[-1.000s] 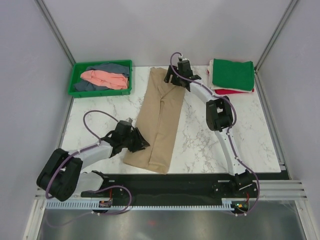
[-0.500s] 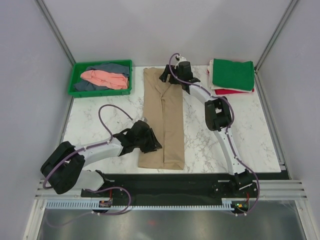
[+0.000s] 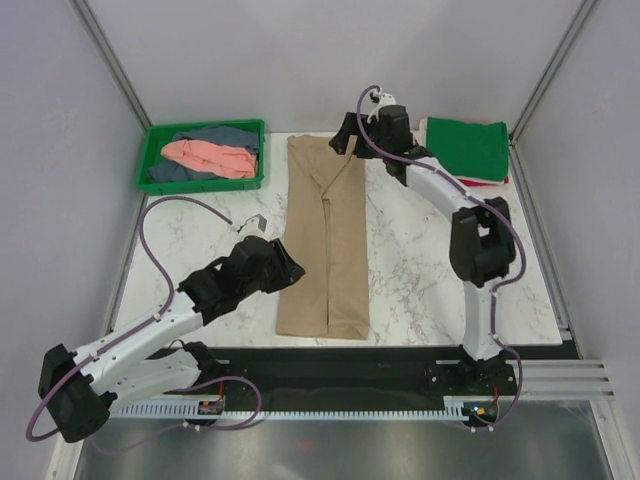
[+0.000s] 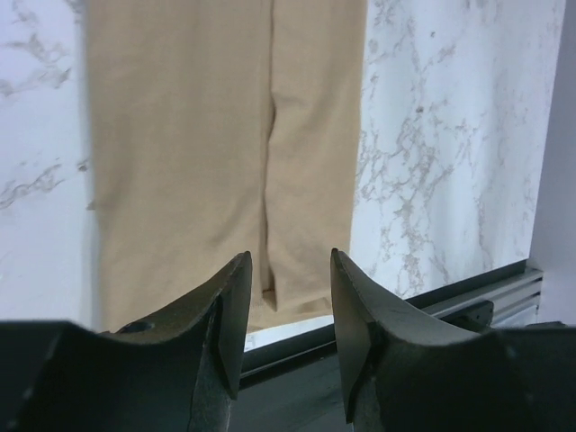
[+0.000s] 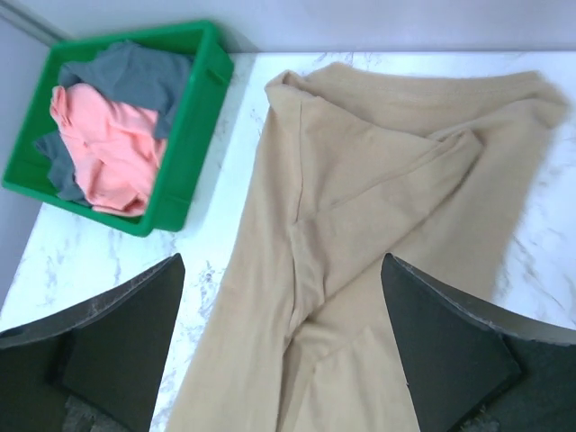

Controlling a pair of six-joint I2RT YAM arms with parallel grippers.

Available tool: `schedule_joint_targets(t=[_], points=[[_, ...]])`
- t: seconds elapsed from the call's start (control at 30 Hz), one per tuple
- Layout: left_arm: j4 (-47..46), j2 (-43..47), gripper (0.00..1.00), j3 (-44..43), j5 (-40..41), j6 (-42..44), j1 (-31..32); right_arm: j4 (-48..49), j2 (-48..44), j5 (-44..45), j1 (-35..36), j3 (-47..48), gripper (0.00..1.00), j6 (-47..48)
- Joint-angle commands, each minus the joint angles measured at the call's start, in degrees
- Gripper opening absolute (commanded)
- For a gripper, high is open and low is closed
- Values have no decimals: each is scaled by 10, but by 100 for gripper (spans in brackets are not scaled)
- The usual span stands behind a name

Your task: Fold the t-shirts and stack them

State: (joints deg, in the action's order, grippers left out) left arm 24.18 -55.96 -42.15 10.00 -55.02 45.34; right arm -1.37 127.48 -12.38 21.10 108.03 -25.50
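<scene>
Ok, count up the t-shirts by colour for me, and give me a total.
tan-beige shirt: 1, folded lengthwise, mid-table
salmon pink shirt: 1, in the green tray
grey-blue shirt: 1, in the same tray
dark green shirt: 1, folded, far right
red shirt: 1, under the dark green one
white shirt: 1, between the dark green and red ones
Total: 6

Both arms reach out, fingers parted and empty.
The left gripper is raised on a bent arm, its gap narrow; the right gripper, arm stretched far forward, spreads its fingers wide.
</scene>
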Motion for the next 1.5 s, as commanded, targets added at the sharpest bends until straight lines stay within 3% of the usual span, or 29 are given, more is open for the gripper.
schedule_joint_targets(t=[0.0,0.13,0.17,0.3,0.37,0.47,0.57,0.97,1.27,1.47], points=[[55,44,48,46,50,8,1,-35,-178,67,16,-129,98,1],[56,82,43,97,49,-4,1,-91,-370,120,67,-370,98,-31],[55,90,43,115,47,-5,1,-98,-410,119,93,-465,98,-54],[56,120,43,145,45,-13,1,-135,-633,160,163,-681,98,-154],[56,127,44,158,41,-15,1,-143,-689,137,182,-776,91,-203],[56,126,45,175,36,-23,1,-178,-773,125,194,-842,78,-236],[55,129,45,191,28,-38,1,-173,-829,107,222,-885,73,-272],[53,164,45,247,15,-57,1,3,-741,114,323,-965,62,-344],[50,157,45,247,-1,-47,1,51,-696,120,341,-975,37,-350],[51,121,47,234,-11,-46,1,72,-675,132,342,-976,27,-344]])
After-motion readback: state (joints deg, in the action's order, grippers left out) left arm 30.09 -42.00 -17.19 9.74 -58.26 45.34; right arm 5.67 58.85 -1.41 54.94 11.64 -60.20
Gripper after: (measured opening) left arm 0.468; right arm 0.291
